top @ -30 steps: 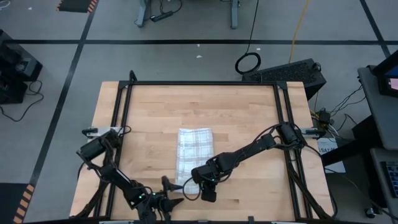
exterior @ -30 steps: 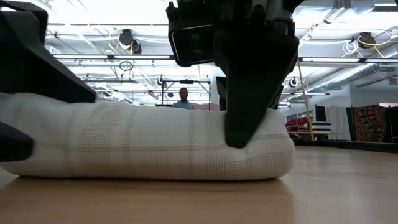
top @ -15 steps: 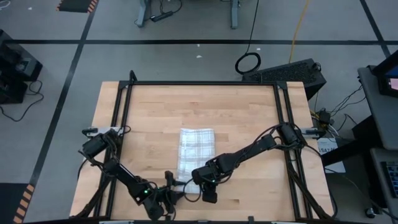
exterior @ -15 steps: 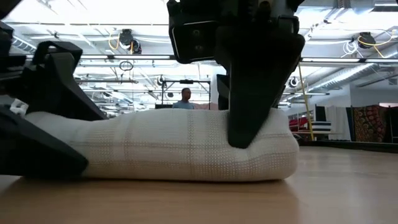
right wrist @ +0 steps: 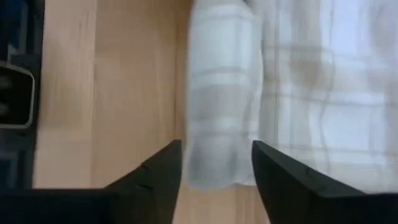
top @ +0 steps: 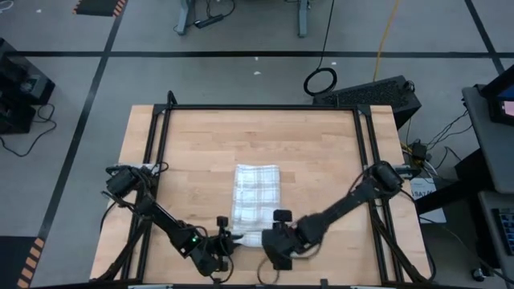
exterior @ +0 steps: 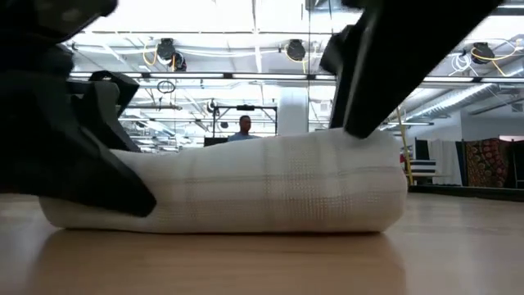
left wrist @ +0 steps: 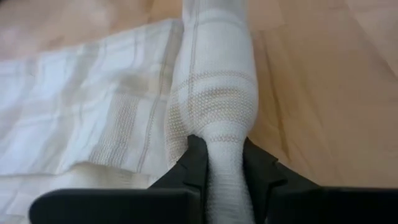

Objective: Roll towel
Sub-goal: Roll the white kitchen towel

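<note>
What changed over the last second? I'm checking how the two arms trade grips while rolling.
The left claw moved in and shut on the towel roll's end. The right claw let go and backed off its other end, now open. The towel stays partly rolled on the table.

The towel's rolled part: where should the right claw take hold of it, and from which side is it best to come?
Grip the free end of the roll, the one nearest the right claw, coming in along the roll's axis. The roll is a soft tube that fits between the open fingers, and the left claw already pinches the opposite end. The flat, unrolled towel lies beside it, so avoid that side.
</note>
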Robot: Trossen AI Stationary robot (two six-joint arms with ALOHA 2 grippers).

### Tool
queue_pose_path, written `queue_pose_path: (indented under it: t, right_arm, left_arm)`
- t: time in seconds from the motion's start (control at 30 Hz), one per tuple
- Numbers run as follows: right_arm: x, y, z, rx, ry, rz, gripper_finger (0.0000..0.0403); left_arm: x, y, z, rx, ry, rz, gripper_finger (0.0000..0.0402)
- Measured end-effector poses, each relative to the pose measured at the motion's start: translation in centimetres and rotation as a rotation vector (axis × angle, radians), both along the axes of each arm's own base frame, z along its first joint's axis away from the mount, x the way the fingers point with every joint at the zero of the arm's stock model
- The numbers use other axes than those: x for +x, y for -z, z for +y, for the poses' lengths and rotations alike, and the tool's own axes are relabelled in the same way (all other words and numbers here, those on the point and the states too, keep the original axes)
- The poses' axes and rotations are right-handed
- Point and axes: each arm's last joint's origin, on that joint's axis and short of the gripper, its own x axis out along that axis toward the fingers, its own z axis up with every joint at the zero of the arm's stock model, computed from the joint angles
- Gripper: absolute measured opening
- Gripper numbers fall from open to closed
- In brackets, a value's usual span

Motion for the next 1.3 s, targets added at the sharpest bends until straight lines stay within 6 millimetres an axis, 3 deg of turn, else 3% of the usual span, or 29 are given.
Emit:
queue_pose_path:
  t: [0.23, 0.43, 0.6, 0.8, 1.1, 1.3]
  right_arm:
    - [-3.0, 0.0, 4.9, -0.243, -0.079, -0.198, 0.0246]
    - [-3.4, 1.7, 6.7, -0.390, -0.126, -0.287, 0.0279]
    - [-2.6, 4.1, 6.0, -0.493, -0.137, -0.238, 0.0273]
    - [-2.0, 4.4, 5.2, -0.611, -0.190, -0.235, 0.0259]
    - [-0.3, 4.6, 3.1, -0.566, -0.220, -0.162, 0.0246]
    - [0.6, 4.8, 1.9, -0.445, -0.273, -0.093, 0.0198]
  left_arm:
    - [0.7, -2.5, 1.5, -0.189, -0.020, 0.069, 0.0060]
    - [1.9, -2.6, 2.7, -0.323, -0.068, 0.103, 0.0062]
    - [1.9, -2.8, 2.7, -0.368, -0.085, 0.109, 0.0063]
    - [1.9, -2.8, 2.7, -0.465, -0.150, 0.117, 0.0063]
    - [2.0, -3.0, 2.4, -0.502, -0.142, 0.110, 0.0063]
    - [1.7, -2.9, 2.1, -0.459, -0.095, 0.119, 0.0063]
